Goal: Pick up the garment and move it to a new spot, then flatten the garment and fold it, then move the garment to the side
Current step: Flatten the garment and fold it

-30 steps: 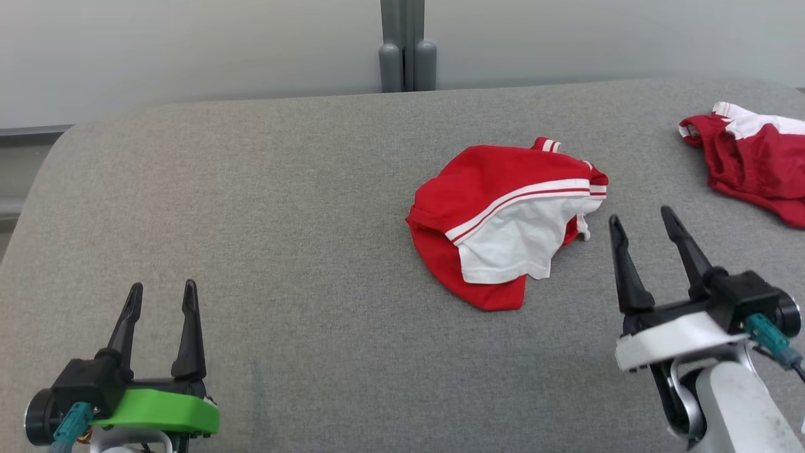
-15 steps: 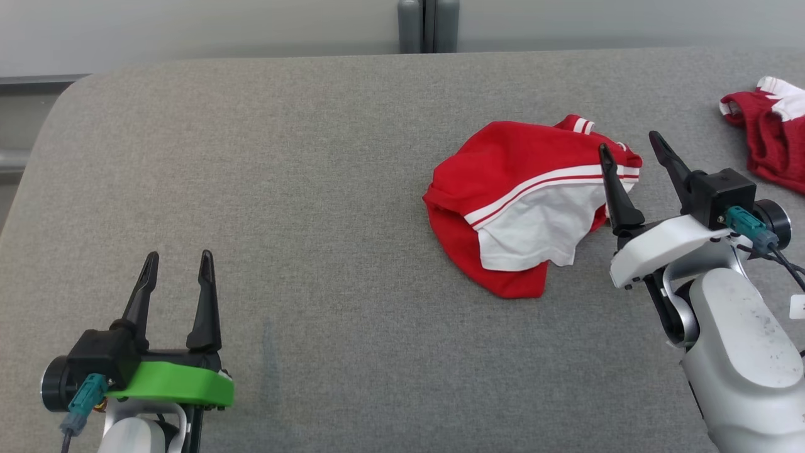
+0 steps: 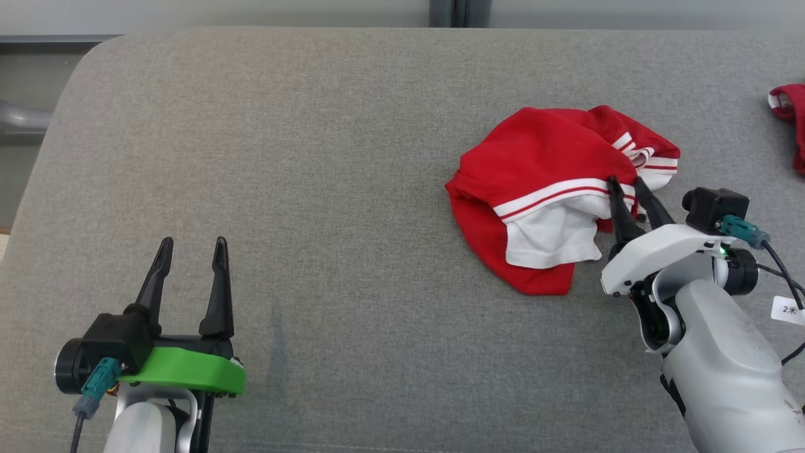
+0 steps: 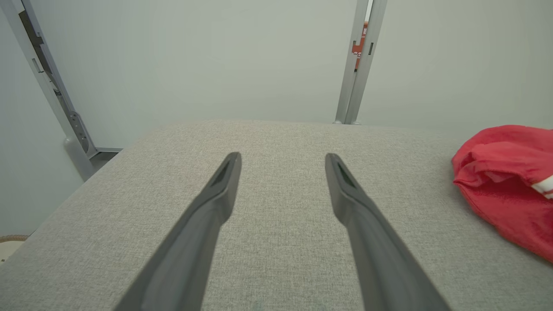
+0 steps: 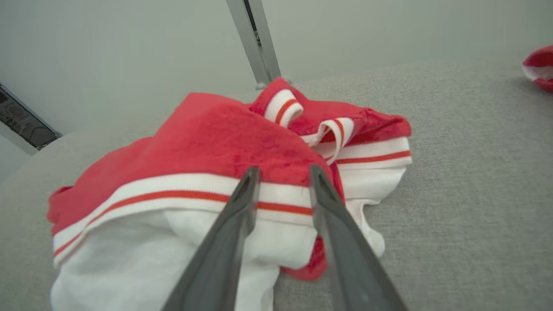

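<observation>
The garment (image 3: 541,157) is a crumpled red and white piece with striped bands, lying right of centre on the grey padded table (image 3: 314,157). My right gripper (image 3: 623,181) is at its right side, jaws narrowed but still apart. In the right wrist view the right gripper (image 5: 284,169) has its tips down on the garment (image 5: 216,134) at the white and red band, with fabric showing between them. My left gripper (image 3: 194,240) stands open over bare table at the lower left. In the left wrist view the left gripper (image 4: 283,155) holds nothing, and the garment (image 4: 505,172) lies far to its right.
A second red and white garment (image 3: 789,107) lies at the table's far right edge, also seen as the second garment (image 5: 540,65) in the right wrist view. A grey post (image 4: 360,65) stands behind the table's far edge. The table's rounded left corner is well beyond the left arm.
My right gripper has moved forward and left onto the garment's right side and its jaws have narrowed. The cloth there has bunched up. The head camera has tilted down. The left gripper stays open.
</observation>
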Tool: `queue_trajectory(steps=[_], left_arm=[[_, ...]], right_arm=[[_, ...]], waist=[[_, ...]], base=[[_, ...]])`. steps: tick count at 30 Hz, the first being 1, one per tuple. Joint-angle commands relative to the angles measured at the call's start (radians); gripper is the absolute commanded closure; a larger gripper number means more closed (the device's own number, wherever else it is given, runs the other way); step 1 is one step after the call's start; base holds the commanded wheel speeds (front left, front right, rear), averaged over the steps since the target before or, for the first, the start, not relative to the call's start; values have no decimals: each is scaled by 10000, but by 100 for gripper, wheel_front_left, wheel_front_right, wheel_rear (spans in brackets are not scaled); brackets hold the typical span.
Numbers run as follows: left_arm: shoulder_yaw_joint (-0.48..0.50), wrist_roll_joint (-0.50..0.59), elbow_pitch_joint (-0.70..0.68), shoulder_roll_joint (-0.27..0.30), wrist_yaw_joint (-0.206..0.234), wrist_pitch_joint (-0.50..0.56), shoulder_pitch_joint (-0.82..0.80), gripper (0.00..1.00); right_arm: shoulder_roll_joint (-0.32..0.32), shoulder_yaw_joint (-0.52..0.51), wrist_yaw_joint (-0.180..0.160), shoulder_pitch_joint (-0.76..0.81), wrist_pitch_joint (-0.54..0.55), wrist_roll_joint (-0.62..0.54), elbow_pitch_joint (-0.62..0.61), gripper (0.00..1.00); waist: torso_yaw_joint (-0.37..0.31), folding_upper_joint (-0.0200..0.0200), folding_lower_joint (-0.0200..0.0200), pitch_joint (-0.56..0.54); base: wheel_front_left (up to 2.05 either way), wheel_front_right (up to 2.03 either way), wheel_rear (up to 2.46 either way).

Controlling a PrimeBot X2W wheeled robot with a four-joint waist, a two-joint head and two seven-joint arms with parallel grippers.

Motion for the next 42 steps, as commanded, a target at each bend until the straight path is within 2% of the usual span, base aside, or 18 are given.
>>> queue_trajectory(steps=[1, 5, 10, 11, 12, 13, 21, 29, 34, 42], left_arm=[[-28, -44, 33, 58, -28, 3, -150, 0], [-1, -34, 88, 69, -28, 3, -150, 0], [131, -8, 117, 74, -28, 4, 18, 0], [173, 9, 125, 69, -28, 4, 89, 0], [198, 20, 126, 60, -28, 4, 133, 0], [250, 34, 130, 48, -28, 4, 173, 0], [531, 196, 61, 7, -21, 4, 468, 0], [762, 311, -19, -36, -21, 4, 738, 0], [804, 328, -26, -82, -22, 4, 871, 0], [962, 344, 15, -62, -24, 4, 1078, 0]], right_arm=[[-42, 57, -10, -199, -47, 351, 195, 100], [-143, 316, -10, -318, -131, 1021, 677, 100], [-359, 653, -10, -418, -349, 1212, 782, 100], [-422, 678, -10, -419, -401, 1144, 677, 85], [-460, 706, -10, -386, -416, 1086, 565, 37], [-489, 738, -10, -281, -444, 1009, 459, 0], [-861, 160, -10, 1095, -451, -112, -1889, 0], [-967, -357, -10, 3043, -448, -871, -4144, 0], [-689, -529, -10, 4266, -449, -1377, -5267, 0], [36, -746, -10, 5824, -449, -1998, -6235, 0]], waist=[[64, -1, 0, 8], [108, -1, 0, -58], [23, -1, 0, -222], [-16, -1, 0, -293], [-45, -1, 0, -334], [-94, -1, 0, -418], [-561, -1, 0, -928], [-945, -1, 0, -1208], [-1035, -1, 0, -1317], [-1004, -1, 0, -1576]], base=[[0, 0, 0], [0, 0, 0], [0, 0, 0], [0, 0, 0], [0, 0, 0], [0, 0, 0], [0, 0, 0], [0, 0, 0], [0, 0, 0], [0, 0, 0]])
